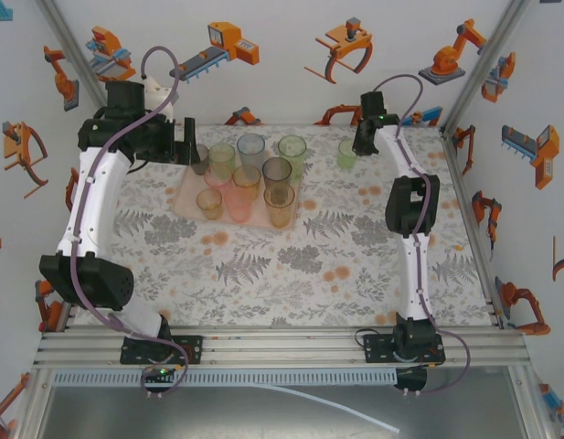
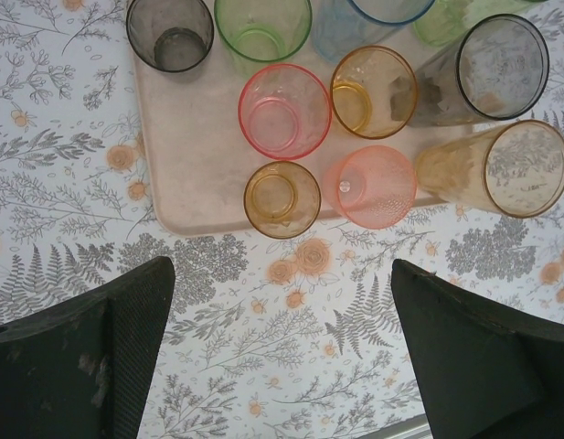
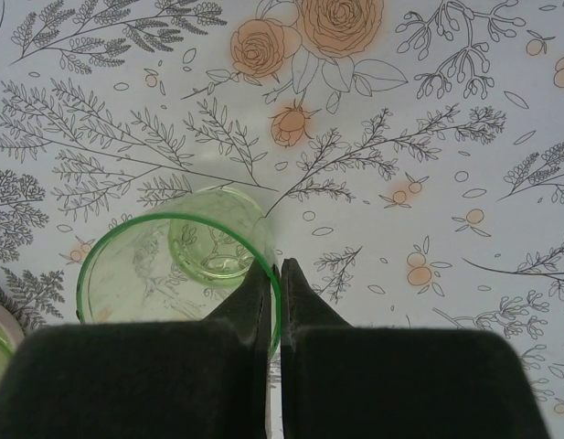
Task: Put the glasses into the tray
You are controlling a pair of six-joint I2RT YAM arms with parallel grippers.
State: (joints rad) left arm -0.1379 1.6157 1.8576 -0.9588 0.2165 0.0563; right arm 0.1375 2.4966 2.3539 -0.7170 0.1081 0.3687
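Looks like a robotics lab test cell: alu extrusion frame (image 1: 487,66), white walls (image 1: 282,96) w/ orange robot-arm graphics, 2 cabled arms (image 1: 91,197) bolted to the front rail (image 1: 282,347), floral-print cloth (image 1: 291,265) over the surface (image 1: 464,274).

A floral cloth (image 1: 291,265), grey ferns and orange roses, covers the table. Pale walls (image 1: 282,91) left, far and right carry orange robot pictures (image 1: 451,59). A metal rail (image 1: 282,346) runs along the near edge, a white tube (image 1: 336,409) below it.

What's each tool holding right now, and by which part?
Right tool pinches the translucent green plastic tumbler by its rim; left tool holds nothing.
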